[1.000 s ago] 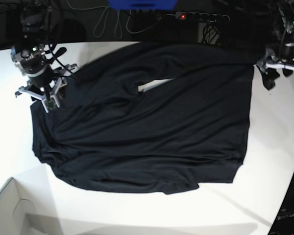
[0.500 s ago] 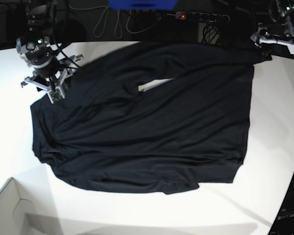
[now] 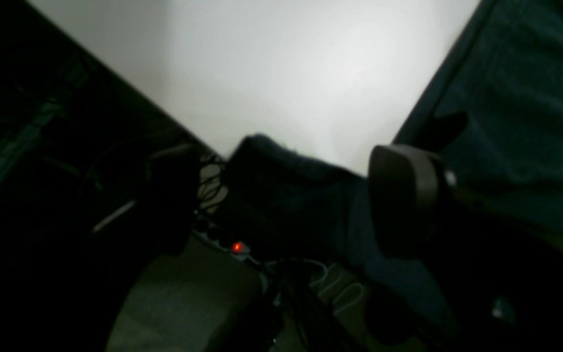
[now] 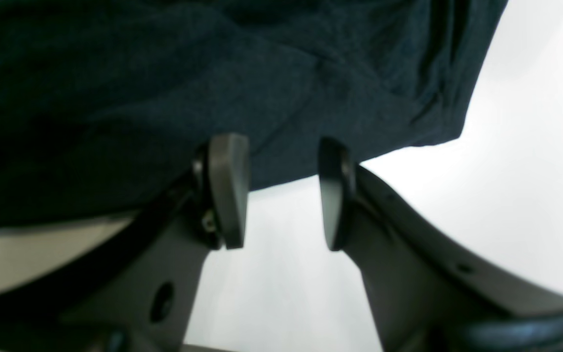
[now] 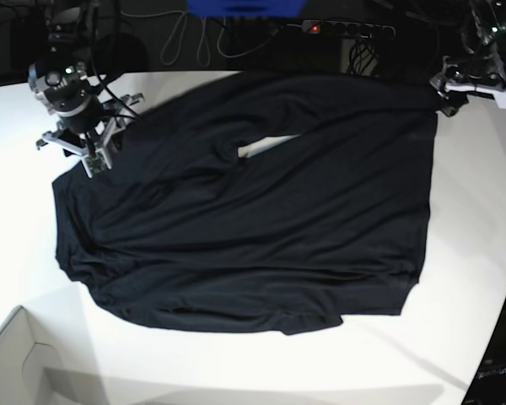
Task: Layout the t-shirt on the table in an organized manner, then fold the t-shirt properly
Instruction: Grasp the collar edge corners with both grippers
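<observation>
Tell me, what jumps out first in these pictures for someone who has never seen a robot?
A big black t-shirt sprawls rumpled across most of the white table. A metal arm stands at each far corner of it: the right gripper hangs open over one cloth edge, the left gripper sits at the opposite corner. Behind the table, a small red light glows among dark cables.

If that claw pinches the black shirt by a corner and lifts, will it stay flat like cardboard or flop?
Probably flop: the shirt lies in soft ripples and folds on the table, so it looks thin and limp. It would likely drape and bunch from the pinch. Seemingly light, it should drag rather than slide whole.
</observation>
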`<act>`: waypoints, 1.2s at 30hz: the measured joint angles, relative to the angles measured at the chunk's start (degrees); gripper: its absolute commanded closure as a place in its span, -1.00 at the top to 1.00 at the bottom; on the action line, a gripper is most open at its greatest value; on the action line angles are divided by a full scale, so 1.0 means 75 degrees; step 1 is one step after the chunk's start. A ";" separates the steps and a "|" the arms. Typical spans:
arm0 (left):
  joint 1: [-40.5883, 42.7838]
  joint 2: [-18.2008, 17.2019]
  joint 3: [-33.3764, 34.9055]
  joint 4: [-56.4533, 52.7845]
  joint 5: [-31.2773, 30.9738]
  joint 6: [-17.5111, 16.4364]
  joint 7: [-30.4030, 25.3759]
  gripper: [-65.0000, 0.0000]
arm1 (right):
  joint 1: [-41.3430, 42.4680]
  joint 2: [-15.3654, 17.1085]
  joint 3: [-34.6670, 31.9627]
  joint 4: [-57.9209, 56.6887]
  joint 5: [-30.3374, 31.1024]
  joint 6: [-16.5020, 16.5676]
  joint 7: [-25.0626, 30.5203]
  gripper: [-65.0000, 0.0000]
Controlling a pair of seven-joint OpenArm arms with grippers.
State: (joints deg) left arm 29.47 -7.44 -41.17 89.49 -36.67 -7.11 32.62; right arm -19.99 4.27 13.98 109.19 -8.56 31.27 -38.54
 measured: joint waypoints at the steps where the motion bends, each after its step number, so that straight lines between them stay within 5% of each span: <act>1: -0.0032 0.0000 0.0000 -0.0093 0.0058 0.0003 0.0026 0.58 | -0.0020 0.0000 0.0003 0.0000 0.0000 0.0000 -0.0006 -0.26; 26: -0.0420 -0.0047 0.0050 -0.0417 0.0775 0.0294 -0.0347 -1.00 | -0.0160 -0.0035 0.0015 0.0236 -0.0006 -0.0003 -0.0035 -0.27; 30: -0.0423 -0.0055 0.0052 -0.0402 0.0807 0.0297 -0.0332 -1.00 | -0.0405 -0.0315 -0.0023 0.0615 -0.0015 0.0000 -0.0052 -0.25; 36: -0.0417 -0.0058 0.0052 -0.0385 0.0804 0.0297 -0.0303 -1.00 | -0.0600 -0.0807 -0.0026 0.0644 -0.0015 0.0982 -0.0026 -0.24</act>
State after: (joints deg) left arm 26.35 -7.88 -40.77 86.61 -30.63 -4.89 30.35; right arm -24.49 -1.78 13.78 114.02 -8.67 38.63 -38.74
